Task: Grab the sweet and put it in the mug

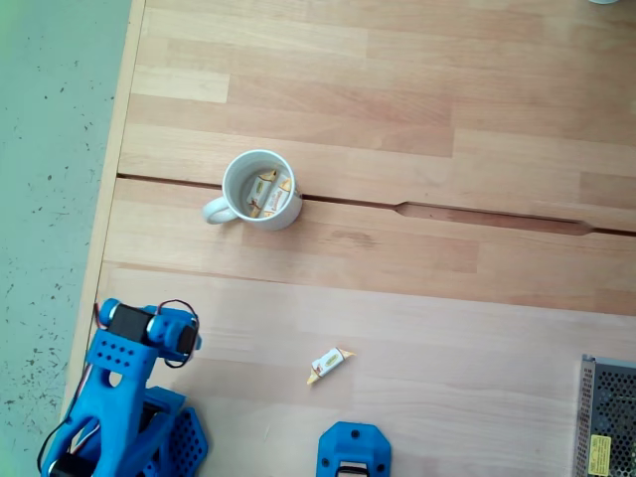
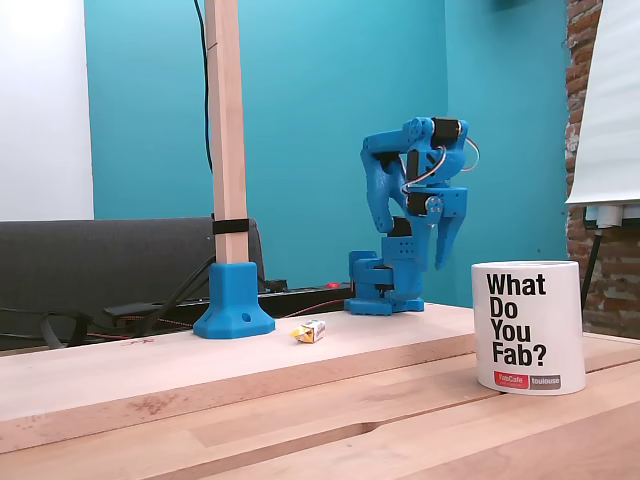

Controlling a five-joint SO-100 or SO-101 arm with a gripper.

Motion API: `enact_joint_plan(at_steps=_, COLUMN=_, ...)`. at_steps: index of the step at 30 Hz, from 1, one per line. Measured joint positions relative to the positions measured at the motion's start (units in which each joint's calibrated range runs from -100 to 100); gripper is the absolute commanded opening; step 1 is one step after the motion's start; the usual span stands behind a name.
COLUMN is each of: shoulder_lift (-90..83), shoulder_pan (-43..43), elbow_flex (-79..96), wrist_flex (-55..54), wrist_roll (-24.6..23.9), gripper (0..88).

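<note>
The sweet [image 1: 329,364] lies loose on the bench [image 1: 447,328], well apart from the mug [image 1: 262,190]. It looks light and crinkly, so pinch across the firm middle, not the floppy twisted ends. The gripper [image 2: 443,243] hangs empty, slightly parted.

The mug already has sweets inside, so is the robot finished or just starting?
Partly done: the mug already holds wrapped sweets. Nothing is in hand; the gripper hangs above the table, away from everything. Left: one sweet lying on the table has yet to be grabbed and dropped in.
</note>
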Motion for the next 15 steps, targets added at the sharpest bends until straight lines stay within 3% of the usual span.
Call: enact_joint_plan(at_steps=15, shoulder_lift=1.45, shoulder_pan=23.63, elbow_flex=-4.03, wrist_flex=0.0, wrist_roll=0.0, gripper=11.5)
